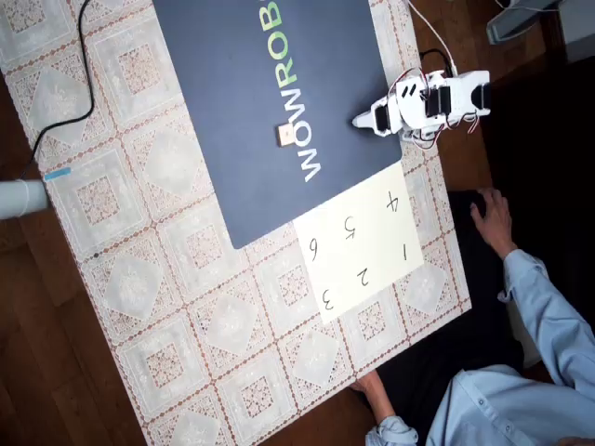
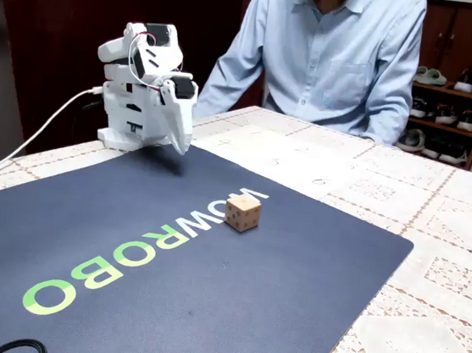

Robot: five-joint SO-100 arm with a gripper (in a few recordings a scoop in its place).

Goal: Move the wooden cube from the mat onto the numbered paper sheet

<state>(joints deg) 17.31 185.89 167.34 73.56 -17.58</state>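
Wooden cube sits on the navy mat beside the white lettering, well apart from the folded arm's pincer — whether its jaws are parted I cannot tell. Risk: an off-centre approach nudges the cube away — it looks light.

Facing you across the lace tablecloth, a person in a blue shirt sits; shoes on shelves line the background.

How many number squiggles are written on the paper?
6, all on the cream paper beside the dark mat in the overhead view: 4 and 1 along one edge, 5 and 2 in the middle, 6 and 3 along the other.
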